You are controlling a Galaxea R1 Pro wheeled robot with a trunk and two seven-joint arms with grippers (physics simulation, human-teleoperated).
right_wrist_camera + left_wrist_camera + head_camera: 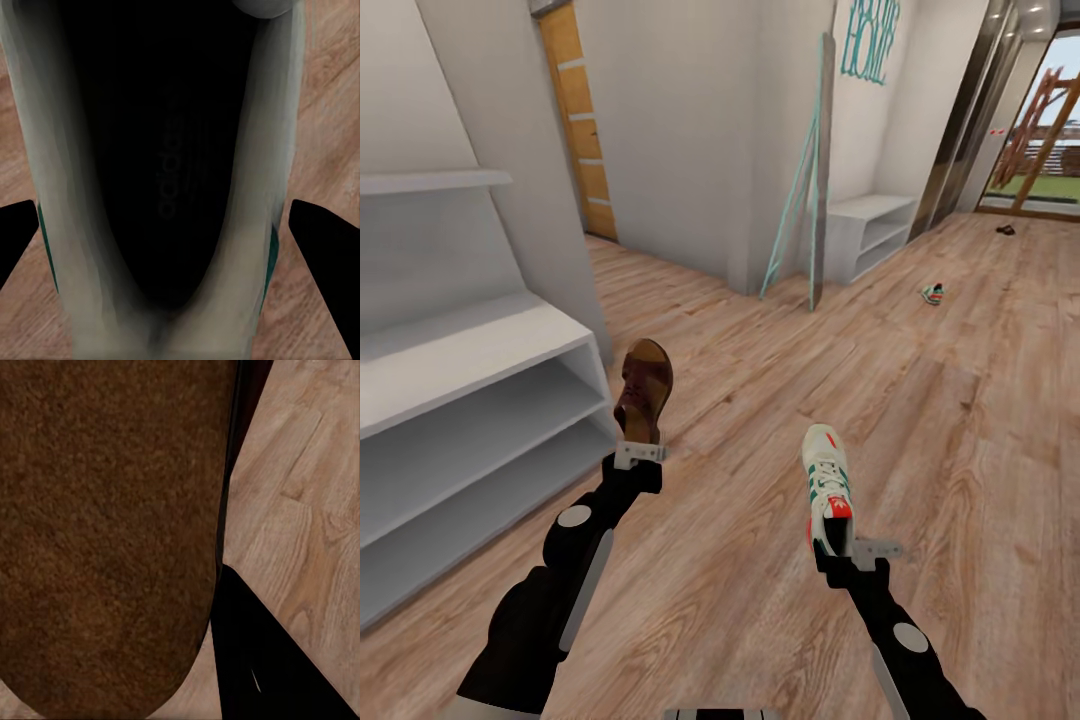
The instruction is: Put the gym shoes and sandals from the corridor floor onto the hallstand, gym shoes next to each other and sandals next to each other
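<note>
Gym shoe (826, 483), light and soft-walled, sits pinched at its heel by the right gripper (847, 548), while the left gripper (639, 452) clamps the stiffer sandal (644, 390).

Under you runs the corridor floor (780, 380), light brown wood-grain planks with visible knots, stretching from your base toward the glazed doorway far ahead on your right. Lying on it well ahead you have a second gym shoe (932, 294), and farther off, near the doorway, a small dark shape (1005, 230) too small to identify. At your left the hallstand (480, 350) stands on the floor, its flat top and two open shelf levels bare. A plain low white bench (865, 235) stands against the far wall, with a teal-edged frame (800, 180) leaning just beside it.
</note>
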